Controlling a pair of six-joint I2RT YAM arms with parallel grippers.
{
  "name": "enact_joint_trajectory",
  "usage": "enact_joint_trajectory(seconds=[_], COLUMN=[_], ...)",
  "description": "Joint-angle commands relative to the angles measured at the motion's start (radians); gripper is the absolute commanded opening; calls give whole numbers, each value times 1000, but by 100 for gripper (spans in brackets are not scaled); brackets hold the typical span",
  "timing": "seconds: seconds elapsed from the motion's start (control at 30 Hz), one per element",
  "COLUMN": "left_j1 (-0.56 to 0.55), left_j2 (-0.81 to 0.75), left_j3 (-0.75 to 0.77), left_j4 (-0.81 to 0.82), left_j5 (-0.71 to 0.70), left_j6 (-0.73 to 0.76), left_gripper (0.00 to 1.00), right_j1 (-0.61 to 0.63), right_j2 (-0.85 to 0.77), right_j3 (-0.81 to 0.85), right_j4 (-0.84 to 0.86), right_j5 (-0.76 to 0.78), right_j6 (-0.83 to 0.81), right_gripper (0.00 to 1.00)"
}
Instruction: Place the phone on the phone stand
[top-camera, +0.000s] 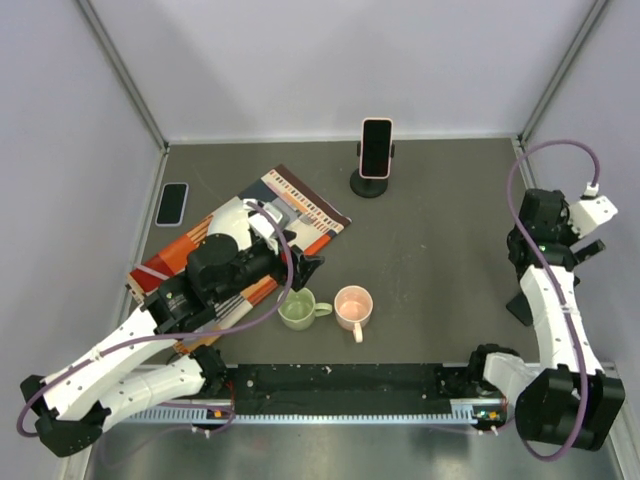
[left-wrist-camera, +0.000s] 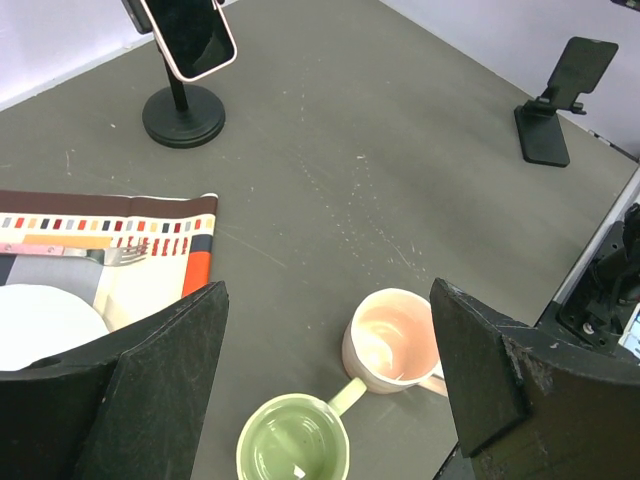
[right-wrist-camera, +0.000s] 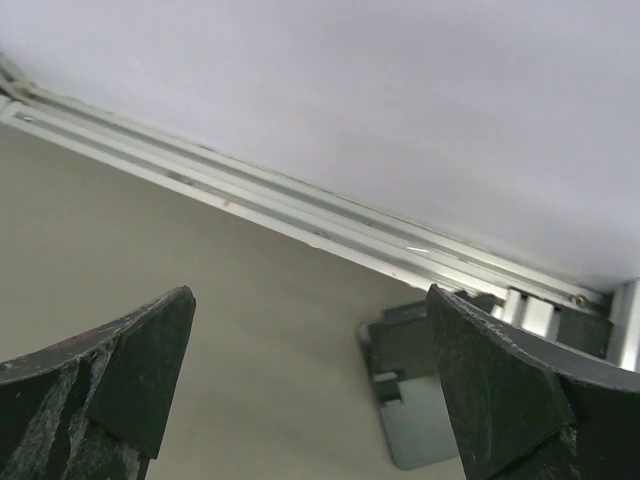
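Phone — upright on round stand

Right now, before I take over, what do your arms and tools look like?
Both the left arm and right arm have white shells with black joints; a purple cable runs along each. The left tool and right tool are black, each with two broad, wedge-shaped fingers that look rough and scuffed.
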Motion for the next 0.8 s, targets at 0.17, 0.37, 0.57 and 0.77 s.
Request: enact_joint_trajectory(seconds=[0.17,0.37,0.57,0.77], left_j1=[-4,-4,-4,-4], left_j2=[47,48,34,23], left_j3=[104,96,79,81], left_j4=[15,13,16,13], left_j5=[93,116,93,79], left_j6=[56,47,61,67], left_gripper=[87,86,87,87], right_j1=[-60,-79,-176,-213], right_j2=[-121,-217,-199,-96], right_j3=[-205,-347,-368,-369], right_j4=[58,261,337,391], right_j5=[47,-10,-94,-134], right_j6=[40,-104,-156,-171], right_gripper=[99,99,99,99])
